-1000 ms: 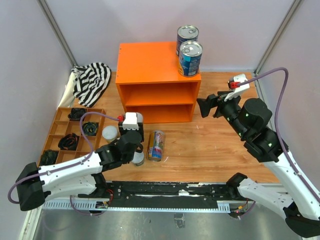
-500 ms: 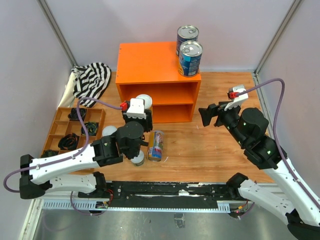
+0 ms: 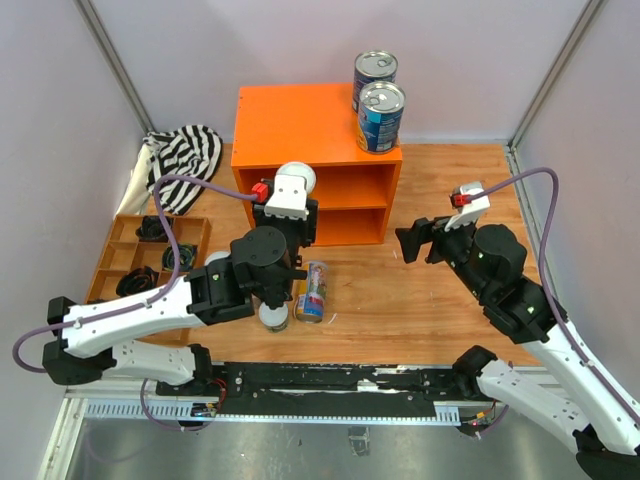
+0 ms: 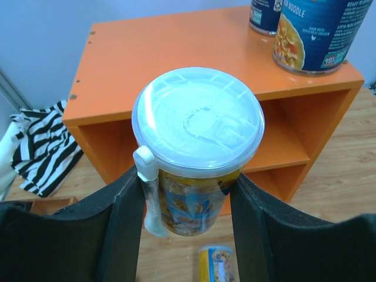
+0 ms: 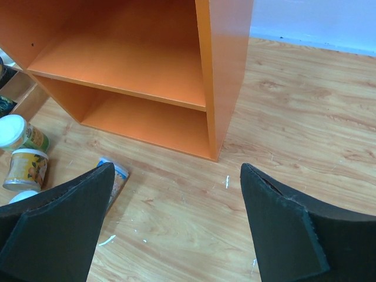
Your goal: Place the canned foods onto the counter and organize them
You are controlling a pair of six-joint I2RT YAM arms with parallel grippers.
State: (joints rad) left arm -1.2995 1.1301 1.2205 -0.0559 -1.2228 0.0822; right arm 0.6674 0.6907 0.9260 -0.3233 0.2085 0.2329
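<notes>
Check the left gripper: its jaws are clamped on a small white-lidded can, held upright in front of the orange counter. The right gripper has its jaws apart and empty above the wooden table. Two blue soup cans stand along the right edge of the counter's top.
</notes>
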